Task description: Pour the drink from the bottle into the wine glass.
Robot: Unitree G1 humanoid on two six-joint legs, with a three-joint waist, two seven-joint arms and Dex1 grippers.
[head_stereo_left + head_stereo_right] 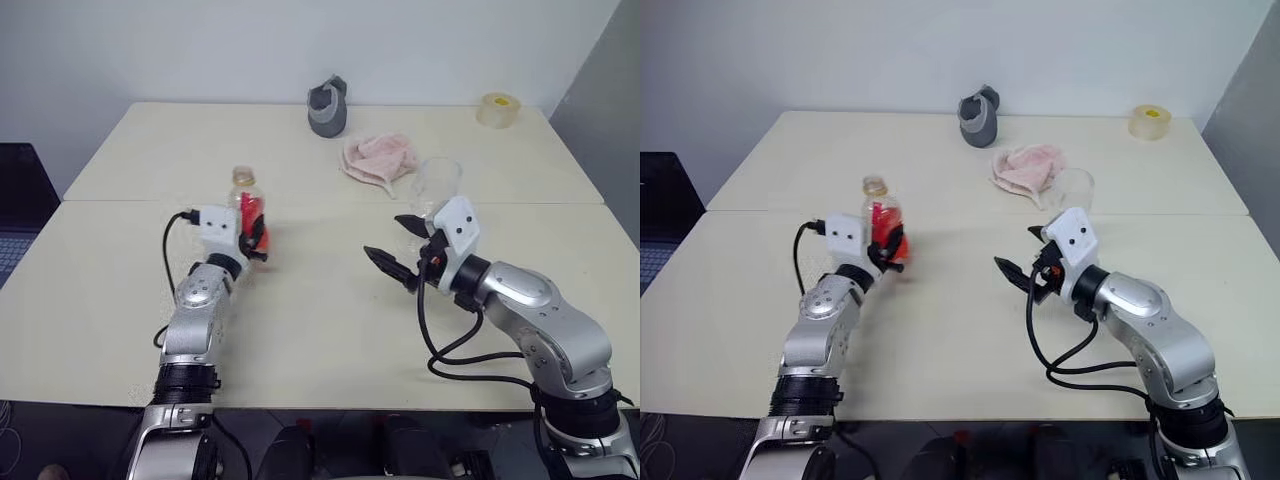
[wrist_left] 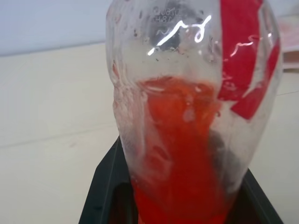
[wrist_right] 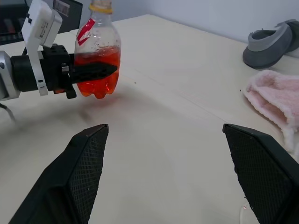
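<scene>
bottle (image 3: 97, 56) in left pincer (image 1: 254, 238) (upright)

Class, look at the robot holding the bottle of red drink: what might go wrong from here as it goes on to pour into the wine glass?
1. The bottle has no cap on; tipping it now would likely spill the drink.
2. The left gripper clamps the soft lower body, so squeezing could spill the drink.
3. The wine glass stands close behind the open right gripper; an arm swing might topple it.

We have our left gripper (image 1: 254, 238) clamped shut at centre-left of the frame; our right gripper (image 1: 396, 246), centre-right, stands level with fingers spread wide
</scene>
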